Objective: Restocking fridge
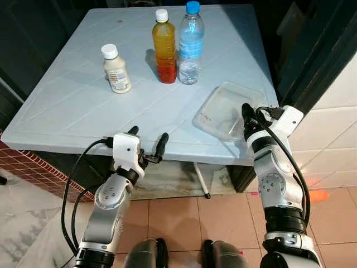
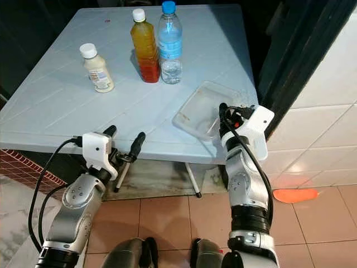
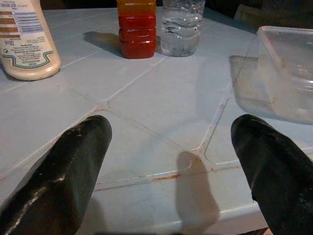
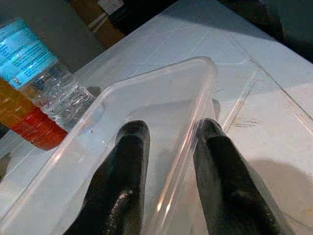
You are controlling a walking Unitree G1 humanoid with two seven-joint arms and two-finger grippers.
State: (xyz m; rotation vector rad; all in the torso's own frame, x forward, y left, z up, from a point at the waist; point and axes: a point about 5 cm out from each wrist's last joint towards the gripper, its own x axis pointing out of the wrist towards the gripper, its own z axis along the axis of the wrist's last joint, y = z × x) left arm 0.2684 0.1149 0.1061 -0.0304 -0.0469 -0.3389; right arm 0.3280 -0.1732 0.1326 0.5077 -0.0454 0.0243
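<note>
We stood at the near edge of the desk [image 1: 72,106], and everything for the fridge was on it. No fridge was to be seen from here.

Our right hand [image 4: 166,147] was at the tub [image 1: 228,109], the clear plastic one at the desk's near right corner. One finger sat inside it, the other outside, with the tub's near wall between them. The fingers were only a little apart, straddling that wall, but whether they were actually squeezing it we could not tell. The tub sat flat on the desk, not lifted.

Our left hand [image 1: 148,146] hovered at the desk's near edge, left of the tub, fingers spread wide and holding nothing.

Further back on the desk stood three bottles, all upright and capped. The orange bottle [image 1: 164,47] and the water bottle [image 1: 190,44] stood side by side, touching or nearly so, toward the far edge. The cream bottle [image 1: 116,69] stood alone, well to their left.

By our reckoning the job had barely begun. Nothing was stowed, all four items waited on the desk, and the tub looked like the first to go. After it, the three bottles were left to carry.
</note>
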